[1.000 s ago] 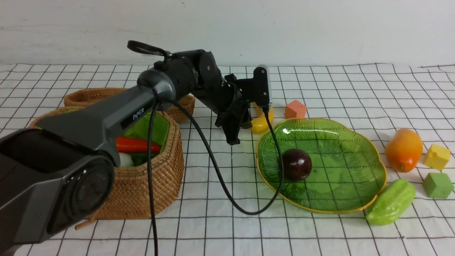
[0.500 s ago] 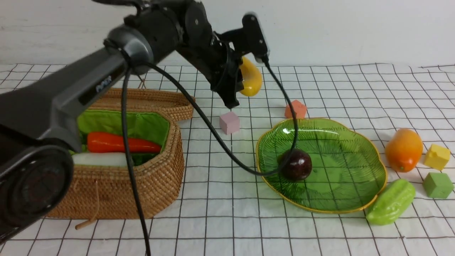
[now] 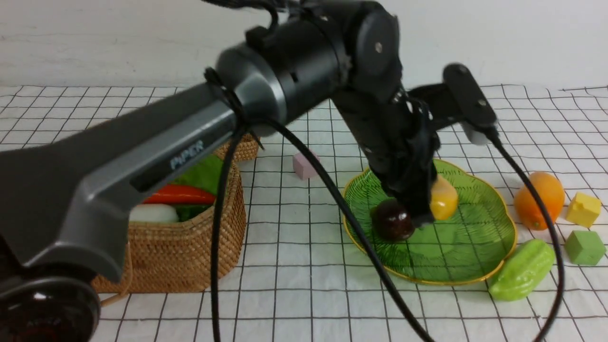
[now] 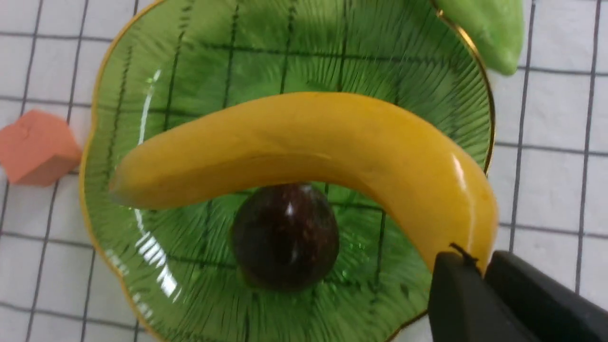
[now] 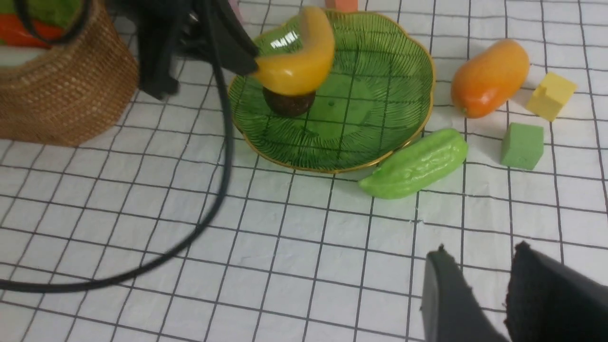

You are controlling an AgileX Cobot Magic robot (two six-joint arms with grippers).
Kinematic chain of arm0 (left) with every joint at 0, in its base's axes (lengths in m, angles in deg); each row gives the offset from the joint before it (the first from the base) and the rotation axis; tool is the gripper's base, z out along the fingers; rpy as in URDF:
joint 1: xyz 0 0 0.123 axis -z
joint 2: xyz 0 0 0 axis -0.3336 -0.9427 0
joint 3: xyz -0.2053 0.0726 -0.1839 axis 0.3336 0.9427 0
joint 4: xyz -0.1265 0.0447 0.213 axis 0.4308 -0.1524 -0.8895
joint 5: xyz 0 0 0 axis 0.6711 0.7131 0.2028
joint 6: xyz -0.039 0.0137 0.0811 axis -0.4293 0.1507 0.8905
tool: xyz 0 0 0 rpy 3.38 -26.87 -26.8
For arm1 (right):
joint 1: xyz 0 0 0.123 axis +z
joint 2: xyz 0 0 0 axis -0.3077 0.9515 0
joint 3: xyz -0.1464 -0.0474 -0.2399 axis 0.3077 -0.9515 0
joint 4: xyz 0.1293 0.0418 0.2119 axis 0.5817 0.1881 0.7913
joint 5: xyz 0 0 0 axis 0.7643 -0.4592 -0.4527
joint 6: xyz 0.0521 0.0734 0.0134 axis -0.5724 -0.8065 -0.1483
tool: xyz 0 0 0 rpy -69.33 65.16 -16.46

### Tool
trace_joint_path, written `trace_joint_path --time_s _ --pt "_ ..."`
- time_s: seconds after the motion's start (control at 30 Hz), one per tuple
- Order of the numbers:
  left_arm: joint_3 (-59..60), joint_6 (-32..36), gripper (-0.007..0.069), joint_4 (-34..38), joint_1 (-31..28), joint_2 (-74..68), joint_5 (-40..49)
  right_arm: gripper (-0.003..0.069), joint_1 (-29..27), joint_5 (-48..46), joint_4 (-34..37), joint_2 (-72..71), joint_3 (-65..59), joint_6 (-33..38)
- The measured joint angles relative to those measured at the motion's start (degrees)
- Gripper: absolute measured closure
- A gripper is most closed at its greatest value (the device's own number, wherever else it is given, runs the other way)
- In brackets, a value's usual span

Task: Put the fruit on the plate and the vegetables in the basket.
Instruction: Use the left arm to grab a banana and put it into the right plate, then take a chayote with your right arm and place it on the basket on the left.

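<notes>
The left fingers (image 4: pixel 460 304) pinch one end of the banana (image 4: pixel 304 137), which curves away from them above the plate (image 3: pixel 475 247), just over the mangosteen (image 3: pixel 392 219) lying in the plate's left half. The right fingers (image 5: pixel 444 304) are slightly spread and empty above the near surface (image 5: pixel 285 266). The mango (image 3: pixel 539 199) and gourd (image 3: pixel 522 270) lie right of the plate.

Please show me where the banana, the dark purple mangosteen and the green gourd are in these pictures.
banana (image 4: pixel 308 137): left wrist view, middle of its curved yellow body.
mangosteen (image 4: pixel 285 237): left wrist view, centre of its dark round top.
gourd (image 5: pixel 413 164): right wrist view, middle of its ridged side.
</notes>
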Motion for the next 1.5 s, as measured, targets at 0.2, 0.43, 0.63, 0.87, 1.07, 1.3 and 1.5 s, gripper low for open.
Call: trace_joint_path --time_s 0.2,0.43,0.63,0.87,1.07,1.3,1.5 --pt "1.0 -0.4 0.0589 -0.1 3.1 -3.9 -10.1 0.044 0.0 0.0 1.3 -2.6 0.1 -0.2" --pt "1.1 -0.5 0.0561 -1.7 4.0 -9.3 -10.4 0.0434 0.0 0.0 3.7 -2.7 0.1 -0.2" --pt "1.1 -1.8 0.0261 -3.7 4.0 -9.3 -12.1 0.0431 0.0 0.0 3.8 -2.7 0.1 -0.2" --pt "1.1 -10.2 -0.0028 -7.0 4.0 -4.7 -11.4 0.0428 0.0 0.0 3.7 -2.2 0.1 -0.2" --pt "1.1 -30.5 0.0151 -12.0 4.0 7.3 -1.8 0.0425 0.0 0.0 3.4 5.9 0.1 -0.2" --pt "3.1 -52.3 0.0638 -24.9 4.0 23.7 13.7 0.0424 0.0 8.5 1.5 23.6 0.1 2.0" --pt "23.7 -60.3 0.0638 -27.2 4.0 42.4 12.8 0.0421 -4.7 10.7 0.0 34.2 -0.1 2.0"
